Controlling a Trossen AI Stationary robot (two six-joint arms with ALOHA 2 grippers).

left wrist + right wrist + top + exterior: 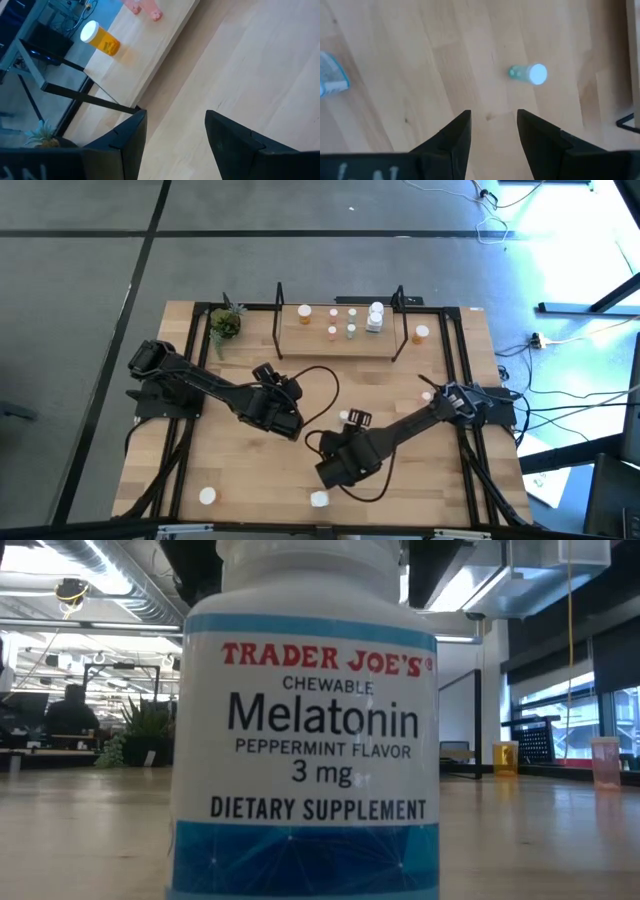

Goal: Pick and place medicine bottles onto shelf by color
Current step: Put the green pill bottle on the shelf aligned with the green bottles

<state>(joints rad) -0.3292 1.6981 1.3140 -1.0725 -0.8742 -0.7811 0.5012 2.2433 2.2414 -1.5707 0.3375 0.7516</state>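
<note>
Dark fingers of my right gripper stand apart and empty over bare wood, a pale green bottle just ahead of them. That arm reaches in well above the table from its right edge. My left gripper, also apart and empty, points toward the shelf, where an orange bottle stands. A white melatonin bottle stands near the front edge.

A white medicine bottle labelled Trader Joe's chewable melatonin, peppermint flavor, 3 mg, fills the foreground on a wooden table. To its right, well behind, stand 1 orange bottle and 1 pale pink bottle. To its left, a potted plant and a seated person show in the room beyond
</note>
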